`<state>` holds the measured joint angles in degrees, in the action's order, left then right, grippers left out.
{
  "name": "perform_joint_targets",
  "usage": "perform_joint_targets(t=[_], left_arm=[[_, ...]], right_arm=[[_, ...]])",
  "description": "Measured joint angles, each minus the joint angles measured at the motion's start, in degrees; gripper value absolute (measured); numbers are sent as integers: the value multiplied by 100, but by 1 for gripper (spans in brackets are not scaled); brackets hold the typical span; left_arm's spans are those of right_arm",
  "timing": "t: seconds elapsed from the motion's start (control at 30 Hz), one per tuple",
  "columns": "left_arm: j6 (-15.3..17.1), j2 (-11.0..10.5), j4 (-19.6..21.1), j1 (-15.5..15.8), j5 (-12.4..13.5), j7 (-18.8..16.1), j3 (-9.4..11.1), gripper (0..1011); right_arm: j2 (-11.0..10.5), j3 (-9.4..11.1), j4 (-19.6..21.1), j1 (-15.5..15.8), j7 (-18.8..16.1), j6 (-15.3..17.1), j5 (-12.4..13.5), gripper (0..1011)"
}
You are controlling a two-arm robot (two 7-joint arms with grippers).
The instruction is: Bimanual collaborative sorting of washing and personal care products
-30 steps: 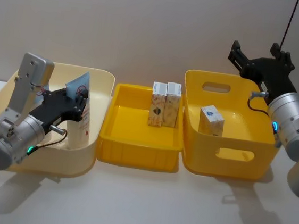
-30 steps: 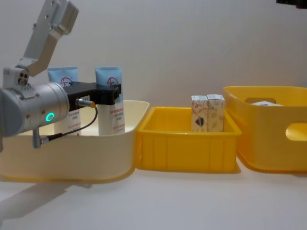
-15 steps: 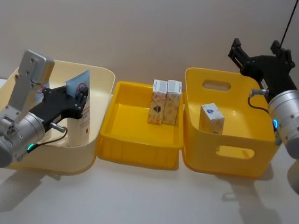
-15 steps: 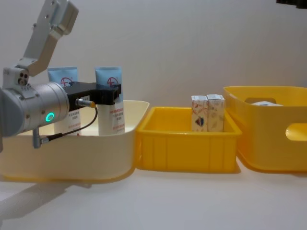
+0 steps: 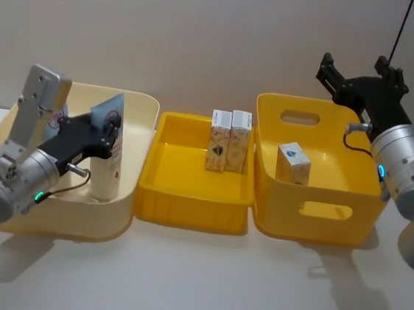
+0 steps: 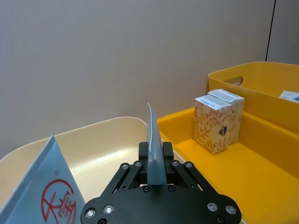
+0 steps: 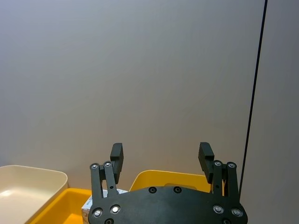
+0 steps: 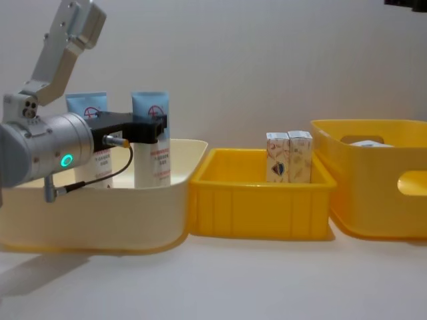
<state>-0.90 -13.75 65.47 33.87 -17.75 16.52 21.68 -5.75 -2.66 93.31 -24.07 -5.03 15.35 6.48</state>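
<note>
My left gripper (image 5: 109, 139) is shut on the blue top of an upright squeeze tube (image 5: 108, 168) inside the cream bin (image 5: 138, 122). From the chest, this tube (image 8: 150, 150) sits clamped in the gripper (image 8: 157, 126), and a second tube (image 8: 87, 107) stands behind the arm. The left wrist view has the held tube (image 6: 154, 151) edge-on between the fingers and the other tube (image 6: 44, 198) beside it. Two printed cartons (image 5: 227, 142) stand side by side in the middle yellow tray (image 5: 186, 213). A third carton (image 5: 292, 165) lies in the right yellow bin (image 5: 318, 222). My right gripper (image 5: 362, 71) hangs open above that bin's back rim.
The three containers stand in a row on the white table, touching or nearly so. A plain wall runs close behind them. A dark cable (image 5: 403, 27) hangs at the far right. Bare tabletop lies in front of the bins.
My left gripper has shifted slightly left and back with the tube still in its grip. The right arm and the cartons have not moved.
</note>
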Motion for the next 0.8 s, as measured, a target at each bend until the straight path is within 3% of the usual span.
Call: perform_joint_targets(t=[0.47,0.57,0.8], left_arm=[[-1161,89,-1328,880,-173,871,-166,178],[-1487,126,-1668,1147,-313,1181,-263,178],[-1920,237,-2265,1618,-682,1876,-470,177]], right_arm=[[0,0,0,0,0,0,0,1001],[0,2,-7,-6,-2,0,0,1001],[-61,7,-141,-135,-160,-64,56,1001]])
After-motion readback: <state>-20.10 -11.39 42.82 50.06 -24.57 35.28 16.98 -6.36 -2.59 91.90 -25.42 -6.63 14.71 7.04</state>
